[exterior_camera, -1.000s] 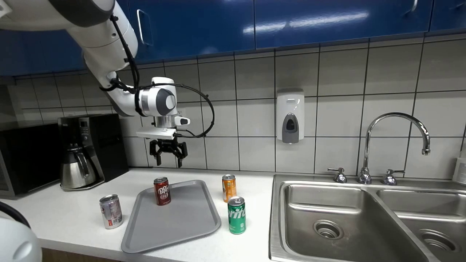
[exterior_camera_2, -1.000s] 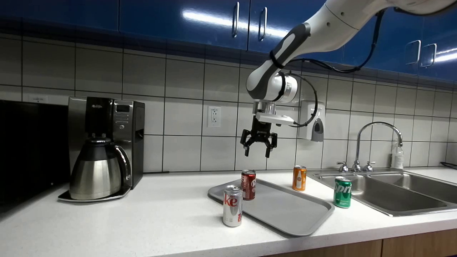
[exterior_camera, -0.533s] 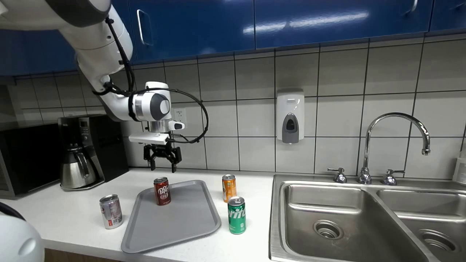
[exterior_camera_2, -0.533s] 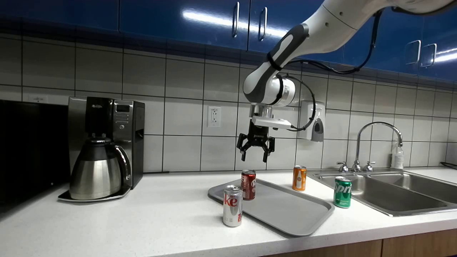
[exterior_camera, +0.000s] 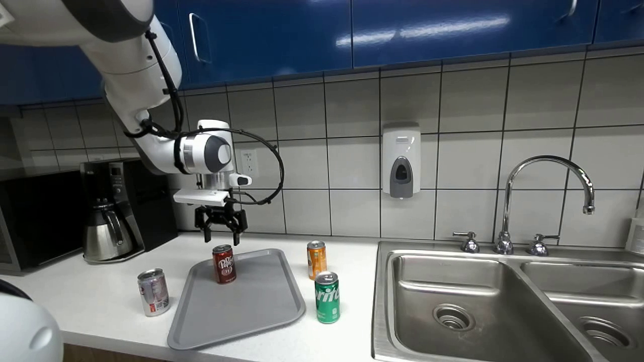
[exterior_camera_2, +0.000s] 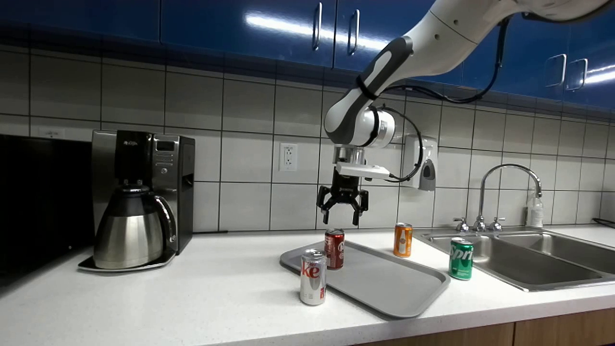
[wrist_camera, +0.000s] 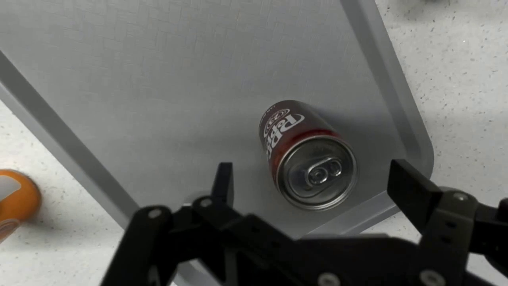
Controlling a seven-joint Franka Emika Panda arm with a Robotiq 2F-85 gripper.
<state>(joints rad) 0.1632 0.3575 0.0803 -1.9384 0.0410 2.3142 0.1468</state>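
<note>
My gripper (exterior_camera: pixel 222 240) (exterior_camera_2: pixel 341 221) is open and empty, just above a dark red Dr Pepper can (exterior_camera: pixel 224 265) (exterior_camera_2: pixel 335 250). The can stands upright on a grey tray (exterior_camera: pixel 246 301) (exterior_camera_2: pixel 384 278). In the wrist view the can (wrist_camera: pixel 307 155) shows between the two spread fingers (wrist_camera: pixel 311 163), touching neither, near a corner of the tray (wrist_camera: pixel 198 79). A silver Diet Coke can (exterior_camera: pixel 154 292) (exterior_camera_2: pixel 313 278) stands on the counter beside the tray. On the tray's opposite side stand an orange can (exterior_camera: pixel 317 259) (exterior_camera_2: pixel 402 240) (wrist_camera: pixel 16 200) and a green Sprite can (exterior_camera: pixel 327 297) (exterior_camera_2: pixel 461 259).
A coffee maker with a steel carafe (exterior_camera: pixel 107 234) (exterior_camera_2: pixel 129 235) stands by a black appliance (exterior_camera_2: pixel 43 202). A double steel sink (exterior_camera: pixel 453 291) with a curved faucet (exterior_camera: pixel 543 158) is at the other end. A soap dispenser (exterior_camera: pixel 401 161) hangs on the tiled wall under blue cabinets (exterior_camera: pixel 271 40).
My gripper has moved down and somewhat to the left in both exterior views, coming closer above the Dr Pepper can. It has stayed open. The cans and tray have not moved.
</note>
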